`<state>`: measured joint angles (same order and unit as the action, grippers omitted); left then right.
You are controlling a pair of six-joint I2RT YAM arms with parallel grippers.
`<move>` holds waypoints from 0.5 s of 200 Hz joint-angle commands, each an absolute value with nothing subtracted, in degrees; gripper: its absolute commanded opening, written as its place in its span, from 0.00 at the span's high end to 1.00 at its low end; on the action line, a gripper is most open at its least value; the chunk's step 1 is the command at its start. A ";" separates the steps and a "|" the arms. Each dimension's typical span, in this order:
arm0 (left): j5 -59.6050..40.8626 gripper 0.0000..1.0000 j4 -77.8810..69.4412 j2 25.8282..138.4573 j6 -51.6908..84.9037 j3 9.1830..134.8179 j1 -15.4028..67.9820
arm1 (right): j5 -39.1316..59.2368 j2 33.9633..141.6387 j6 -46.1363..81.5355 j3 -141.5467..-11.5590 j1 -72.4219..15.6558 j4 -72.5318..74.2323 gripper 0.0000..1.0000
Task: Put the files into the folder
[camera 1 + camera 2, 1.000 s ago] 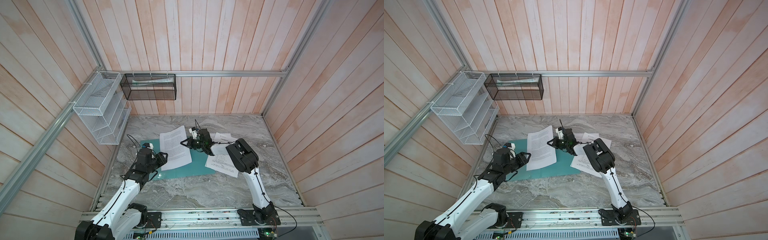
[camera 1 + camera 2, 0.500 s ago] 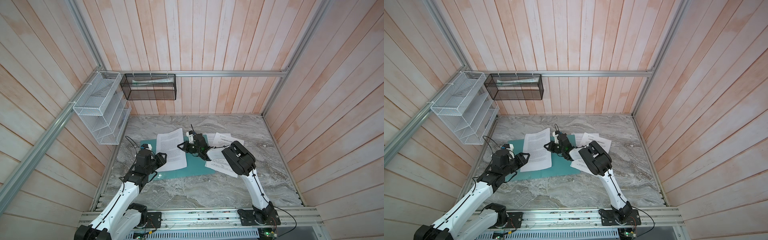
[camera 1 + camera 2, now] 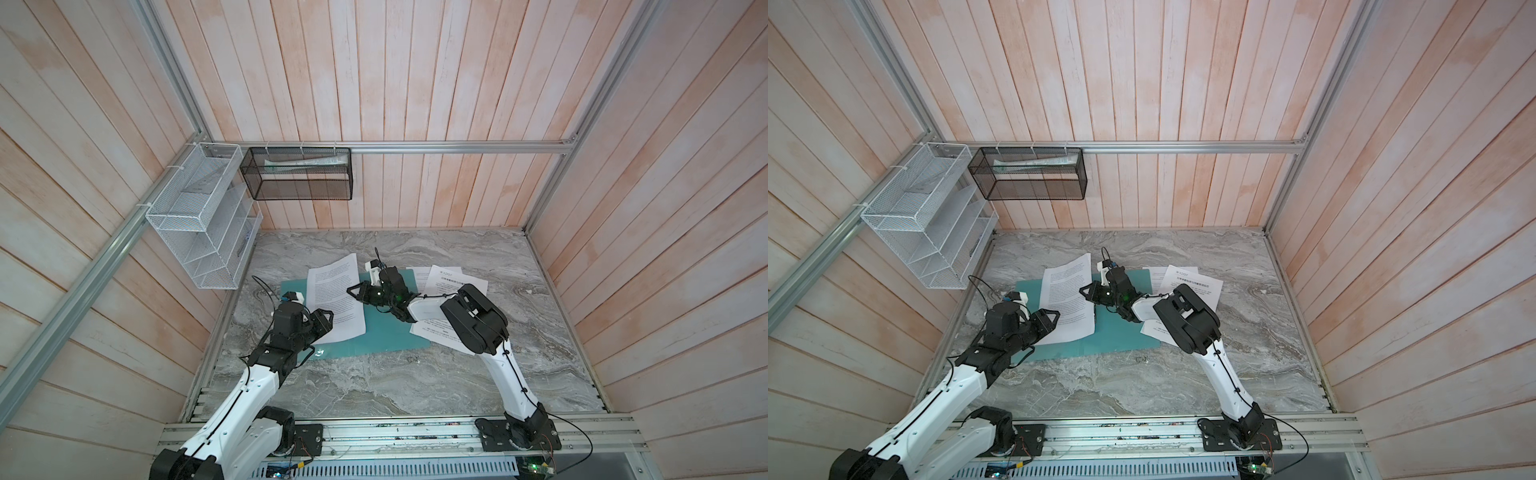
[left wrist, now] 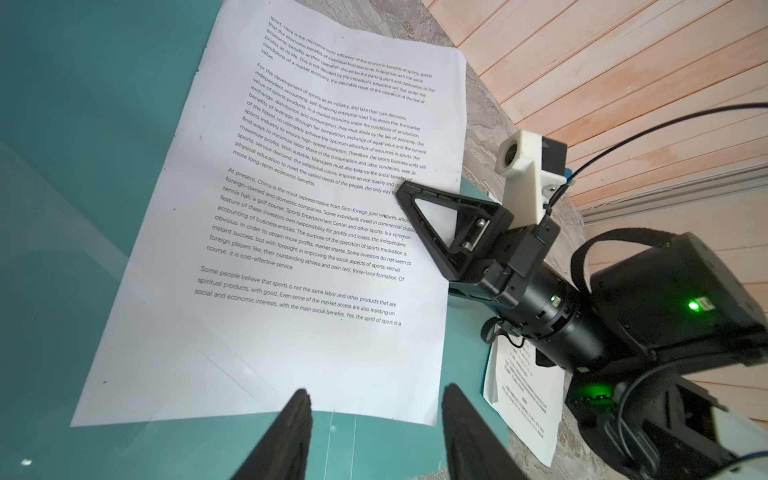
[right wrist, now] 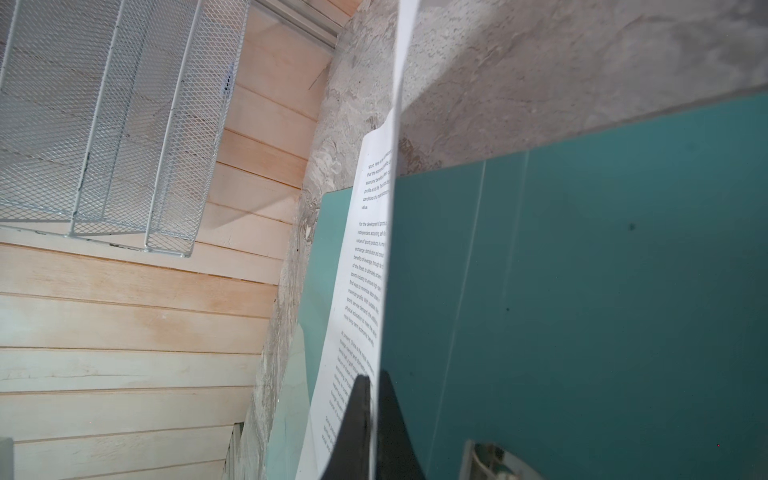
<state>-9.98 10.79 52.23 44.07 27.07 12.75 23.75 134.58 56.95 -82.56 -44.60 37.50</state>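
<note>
Left gripper [image 3: 322, 328] sits nearest the front edge of the bench [image 3: 374, 386], over the folder's front-left part, jaws apart and holding nothing; in the left wrist view its fingertips [image 4: 299, 409] frame the near edge of the sheet [image 4: 299, 232], just short of it. The folder [image 3: 386, 338] lies open and flat mid-bench, teal, with that printed sheet lying skewed on its left half: the far end overhangs the folder's back edge onto the marble, the near end stays on teal. Right gripper [image 3: 352, 291] reaches across the middle, jaws together and clamped on the sheet's right edge; the right wrist view shows the paper pinched edge-on between them, that edge lifted slightly. My read: the step in hand is dragging this sheet square onto the left cover. To do it well: keep the pinch low so the paper slides rather than buckles, pull toward the front edge of the bench and rotate until the long edge runs parallel to the spine. Left jaws could press the folder or the sheet's near corner as a pivot. Risk: the folder slides along with the sheet. Beyond the folder's right edge, the remaining files [image 3: 453, 286] lie overlapped on the bench, partly under the right arm, count unclear. Not yet filed.
</note>
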 commanded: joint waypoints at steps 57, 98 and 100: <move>-8.00 0.47 10.03 48.78 44.91 23.74 12.46 | 20.47 136.28 58.67 -85.22 -47.47 37.09 1.00; -7.95 0.47 10.20 48.45 45.09 23.12 12.48 | 19.69 137.67 59.70 -86.94 -48.59 36.27 1.00; -7.97 0.47 10.20 48.37 45.09 23.12 12.46 | 19.67 137.76 59.79 -87.02 -48.67 36.29 1.00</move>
<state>-8.69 10.72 49.45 44.69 24.25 12.75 21.06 135.66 58.81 -85.03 -47.75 37.12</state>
